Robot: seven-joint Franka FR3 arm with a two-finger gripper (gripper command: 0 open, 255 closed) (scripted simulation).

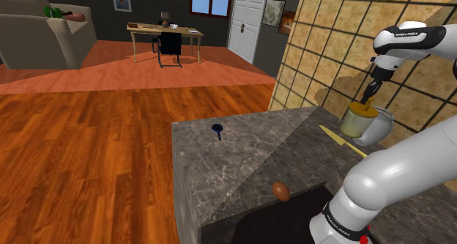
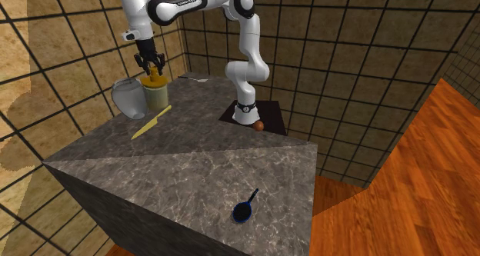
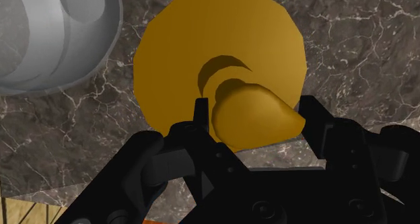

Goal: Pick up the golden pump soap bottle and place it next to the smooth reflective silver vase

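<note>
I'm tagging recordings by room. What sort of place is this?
Probably a home kitchen open to a living area: a dark stone counter against a tiled wall, and across the wood floor a sofa and a desk.

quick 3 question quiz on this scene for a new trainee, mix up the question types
1. True or false: the golden pump bottle stands on the wood floor.
2. What stands right beside the bottle? A) silver vase B) red kettle C) green mug
3. Fill in: the pincer clasps the bottle by its ____.

Key
1. False: it stands on the dark stone counter.
2. A
3. pump head
</note>
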